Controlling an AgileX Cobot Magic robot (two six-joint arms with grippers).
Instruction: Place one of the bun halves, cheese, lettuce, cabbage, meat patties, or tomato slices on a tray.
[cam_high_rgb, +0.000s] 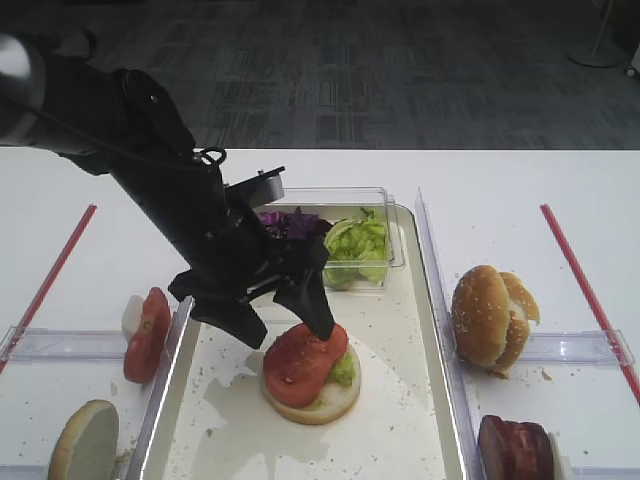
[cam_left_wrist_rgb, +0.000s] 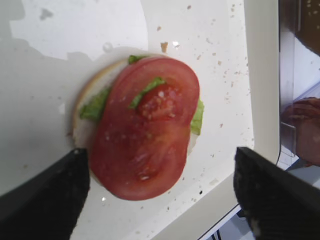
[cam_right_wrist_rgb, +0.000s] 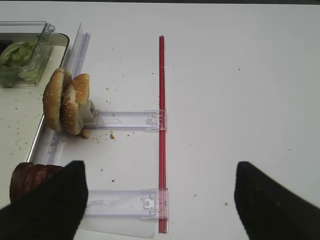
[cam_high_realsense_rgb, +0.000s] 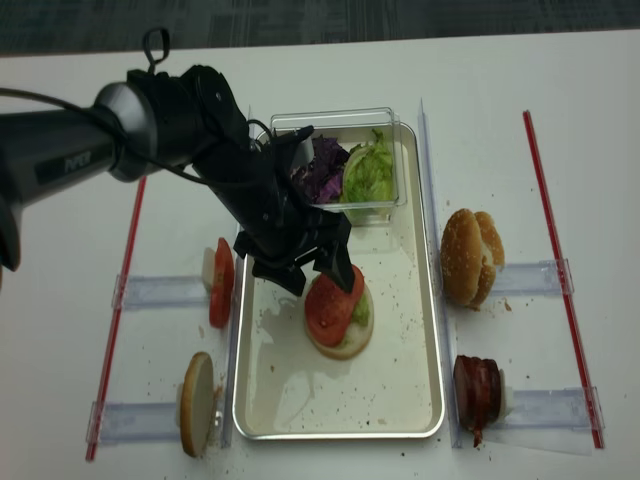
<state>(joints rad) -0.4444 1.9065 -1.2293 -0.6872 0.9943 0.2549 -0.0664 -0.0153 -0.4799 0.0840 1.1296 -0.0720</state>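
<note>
The left gripper (cam_left_wrist_rgb: 160, 195) hangs wide open and empty just above the tomato slice (cam_left_wrist_rgb: 147, 127), which lies flat on lettuce (cam_left_wrist_rgb: 95, 106) atop a bun half (cam_high_rgb: 322, 402) mid-tray (cam_high_rgb: 425, 330). The slice looks soft, wet and slippery, so any regrip should probably pinch gently across opposite edges.

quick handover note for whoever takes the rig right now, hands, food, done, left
Left hand: open, empty, directly above the stack.
Right hand: open, empty, over bare table on the right.
On the cream-white rectangular tray: pale bun half, green lettuce leaf, bright-red tomato slice on top.
Off the tray: seeded buns, dark meat patties; purple cabbage in the clear box is on the tray.
Done: tomato is placed.
Left: likely lift the left hand clear.
</note>
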